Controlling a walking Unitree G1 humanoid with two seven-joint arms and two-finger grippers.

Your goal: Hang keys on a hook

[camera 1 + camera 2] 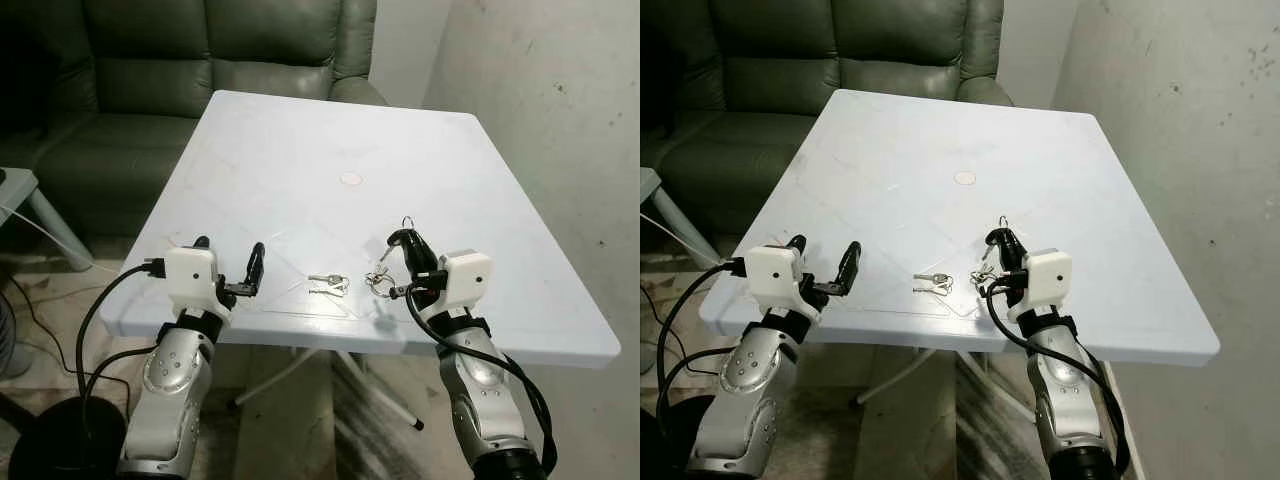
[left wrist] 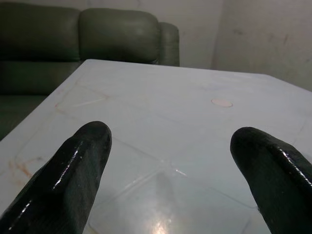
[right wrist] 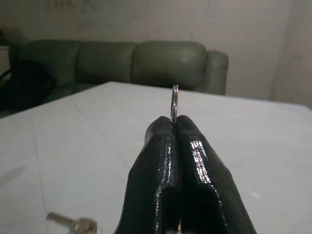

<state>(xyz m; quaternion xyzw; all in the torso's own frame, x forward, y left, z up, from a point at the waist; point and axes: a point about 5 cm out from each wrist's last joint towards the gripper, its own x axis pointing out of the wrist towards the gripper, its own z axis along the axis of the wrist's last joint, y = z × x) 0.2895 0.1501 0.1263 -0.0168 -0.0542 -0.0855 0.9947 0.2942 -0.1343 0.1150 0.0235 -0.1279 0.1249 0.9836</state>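
no legible writing or brand marks. right gripper (image 1: 404,243) pressed together, pinching a key ring (image 3: 174,103) well above the white table (image 1: 300,150); keys (image 1: 380,280) dangling beneath. left gripper (image 1: 229,262) spread wide, holding nothing, over the near edge. second key set (image 1: 329,284) flat between grippers. green sofa (image 1: 200,60) beyond.

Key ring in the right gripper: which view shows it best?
The right wrist view: the key ring stands upright, pinched between the shut fingers of the right gripper. Both eye views show it small above the fingertips, keys dangling below.
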